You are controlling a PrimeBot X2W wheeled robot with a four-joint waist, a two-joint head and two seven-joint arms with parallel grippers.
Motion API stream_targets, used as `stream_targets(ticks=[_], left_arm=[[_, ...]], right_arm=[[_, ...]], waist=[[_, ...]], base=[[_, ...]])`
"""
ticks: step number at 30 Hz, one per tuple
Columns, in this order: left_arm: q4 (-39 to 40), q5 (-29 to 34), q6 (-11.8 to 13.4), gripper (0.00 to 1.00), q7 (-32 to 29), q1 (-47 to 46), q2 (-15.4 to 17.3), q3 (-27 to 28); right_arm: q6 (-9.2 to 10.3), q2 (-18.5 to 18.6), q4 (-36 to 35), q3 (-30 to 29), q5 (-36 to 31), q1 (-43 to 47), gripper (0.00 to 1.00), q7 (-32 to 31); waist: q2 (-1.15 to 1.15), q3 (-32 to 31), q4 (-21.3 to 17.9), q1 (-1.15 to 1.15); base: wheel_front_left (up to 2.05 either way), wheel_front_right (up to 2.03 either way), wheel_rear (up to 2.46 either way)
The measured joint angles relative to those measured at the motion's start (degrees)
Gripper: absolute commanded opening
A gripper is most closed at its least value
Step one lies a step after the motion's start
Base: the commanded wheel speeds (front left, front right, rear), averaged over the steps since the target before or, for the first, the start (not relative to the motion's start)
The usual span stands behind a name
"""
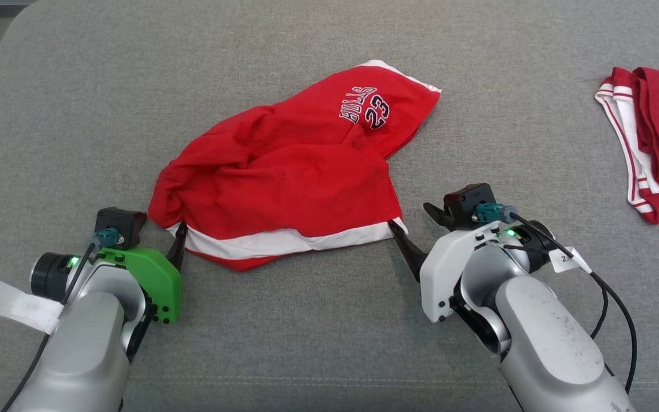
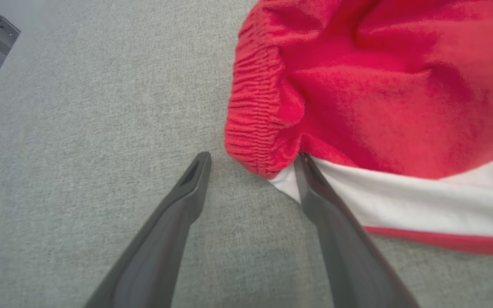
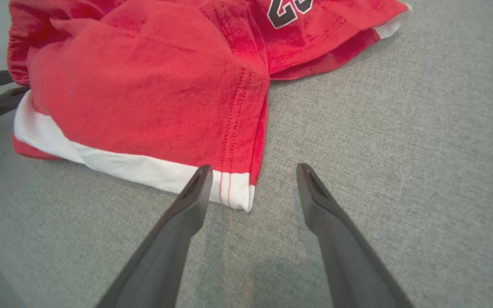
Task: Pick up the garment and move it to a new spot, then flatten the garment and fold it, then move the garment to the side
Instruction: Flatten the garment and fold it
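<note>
Item: red garment (image 1: pixel 284 183), crumpled at the middle of the grey cushion (image 1: pixel 78 114). Tools: left gripper (image 2: pixel 253 161) and right gripper (image 3: pixel 253 170), both spread wide, empty, 1 at each near hem corner, seemingly placed to pinch both corners for an even lift.

A: How do the arms (image 1: pixel 552 343) look?
B: Silver-grey forearms (image 1: pixel 83 349). The left gripper (image 2: pixel 253 157) wears a bright green cover (image 1: pixel 155 280), the right gripper (image 3: pixel 253 167) a white cover (image 1: pixel 449 263).
A: And the fingers (image 3: pixel 165 239)?
B: Long, dark, tapered. Teal plugs (image 1: pixel 488 213), black cables (image 1: pixel 621 309), a small green light (image 1: pixel 511 233) on each wrist, a paper tag (image 1: pixel 568 260) on the right.
</note>
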State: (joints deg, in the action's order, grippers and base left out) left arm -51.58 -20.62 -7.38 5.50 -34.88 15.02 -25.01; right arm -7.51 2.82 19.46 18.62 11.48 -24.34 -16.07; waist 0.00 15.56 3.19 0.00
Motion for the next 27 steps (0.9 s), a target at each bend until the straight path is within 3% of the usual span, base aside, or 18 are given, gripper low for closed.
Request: stream_targets(ticks=[2, 3, 4, 5, 9, 11, 12, 13, 14, 15, 16, 27], left_arm=[[-0.37, -1.01, 0.00, 0.98, 0.58, -0.50, -0.23, -1.43], [-0.57, -1.38, -0.01, 0.71, 0.71, -0.83, -0.20, -2.09], [-0.70, -1.79, -0.01, 0.55, 0.94, -1.16, -0.19, -2.75], [-0.83, -2.26, -0.02, 0.47, 1.14, -1.44, -0.21, -3.34], [-1.56, -4.28, -0.13, 0.38, 1.68, -2.58, -0.20, -5.42], [-1.93, -5.04, -0.14, 0.27, 2.14, -3.14, -0.18, -6.42], [-2.09, -5.38, -0.14, 0.17, 2.21, -3.43, -0.14, -6.88], [-2.21, -5.77, -0.14, 0.00, 2.35, -3.61, -0.11, -7.35], [-2.30, -6.17, -0.13, 0.00, 2.66, -3.79, -0.08, -7.86], [-2.45, -6.59, -0.13, 0.00, 2.71, -4.03, -0.02, -8.35], [-2.56, -6.97, -0.14, 0.00, 2.83, -4.25, 0.01, -8.79], [-3.15, -11.58, -0.13, 0.00, 5.27, -5.02, 0.34, -11.80]], right_arm=[[0.00, 0.00, 0.14, 0.05, 0.01, -0.08, 1.00, -0.04], [0.00, 0.00, 0.25, 0.04, 0.00, -0.08, 1.00, -0.07], [0.00, -0.01, 0.35, 0.00, -0.02, -0.09, 1.00, -0.07], [0.00, 0.00, 0.62, -0.01, -0.07, -0.11, 1.00, -0.21], [0.00, 0.02, 1.71, 0.49, -0.03, -0.29, 1.00, -0.75], [0.00, 0.00, 2.19, 0.98, 0.59, -0.38, 0.76, -1.03], [0.01, 0.00, 2.50, 1.30, 0.74, -0.42, 0.57, -1.08], [0.00, -0.01, 2.75, 1.41, 1.15, -0.47, 0.38, -1.08], [0.00, -0.02, 3.09, 1.31, 1.53, -0.58, 0.38, -1.25], [0.00, 0.00, 3.36, 1.26, 1.54, -0.66, 0.14, -1.30], [0.00, 0.00, 3.66, 1.09, 1.57, -0.70, 0.00, -1.30], [-0.01, -0.03, 4.19, -0.53, 3.98, -1.26, 0.00, 1.80]], waist=[[0.00, 0.38, 0.23, 0.00], [0.00, 0.54, 0.33, 0.00], [0.00, 0.66, 0.43, 0.00], [0.00, 0.77, 0.53, 0.00], [0.00, 1.18, 0.80, 0.00], [0.00, 1.41, 0.95, 0.00], [0.00, 1.54, 1.01, 0.00], [0.00, 1.67, 1.07, 0.00], [0.00, 1.77, 1.13, 0.00], [0.00, 1.85, 1.21, 0.00], [0.00, 1.92, 1.29, 0.00], [0.00, 0.85, 1.21, 0.00]], base=[[0.00, 0.00, 0.00], [0.00, 0.00, 0.00], [0.00, 0.00, 0.00], [0.00, 0.00, 0.00], [0.00, 0.00, 0.00], [0.00, 0.00, 0.00], [0.00, 0.00, 0.00], [0.00, 0.00, 0.00], [0.00, 0.00, 0.00], [0.00, 0.00, 0.00], [0.00, 0.00, 0.00], [0.00, 0.00, 0.00]])
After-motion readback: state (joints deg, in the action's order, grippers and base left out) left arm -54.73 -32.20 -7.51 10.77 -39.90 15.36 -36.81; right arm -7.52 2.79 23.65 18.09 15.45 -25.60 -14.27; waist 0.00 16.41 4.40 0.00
